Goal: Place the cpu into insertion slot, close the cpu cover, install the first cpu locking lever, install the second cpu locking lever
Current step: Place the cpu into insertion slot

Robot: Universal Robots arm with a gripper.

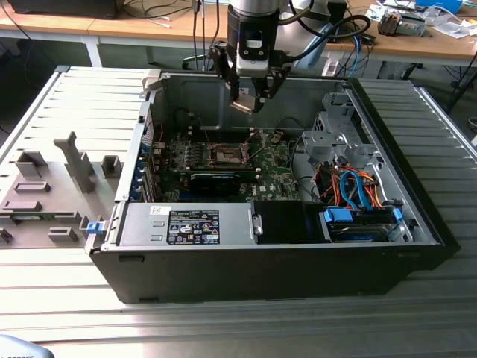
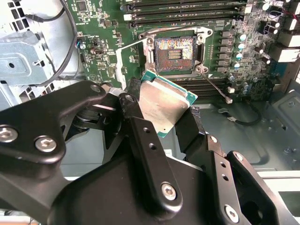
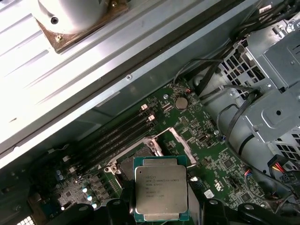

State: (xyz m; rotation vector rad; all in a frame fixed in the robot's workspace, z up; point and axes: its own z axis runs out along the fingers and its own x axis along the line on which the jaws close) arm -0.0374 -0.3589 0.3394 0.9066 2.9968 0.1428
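My gripper (image 1: 250,101) hangs above the open computer case, shut on the cpu (image 1: 244,105), and holds it by two opposite edges. In both wrist views the cpu (image 2: 164,105) (image 3: 161,191) shows its dull silver top and green rim between the black fingers (image 2: 136,117). The insertion slot (image 1: 226,154) lies below on the green board, its brownish contact field (image 2: 176,52) bare. The cpu cover (image 2: 127,63) stands swung open beside the slot. In the first wrist view the cpu hides most of the slot, and the raised cover (image 3: 180,140) shows just past it.
The case (image 1: 417,216) walls surround the board. A long black card (image 1: 216,183) lies close to the slot, with memory slots (image 2: 187,9) on its other side. A metal drive cage (image 1: 339,134) and orange and blue cables (image 1: 358,190) are at the exterior view's right. A grey fixture (image 1: 52,186) stands outside at the left.
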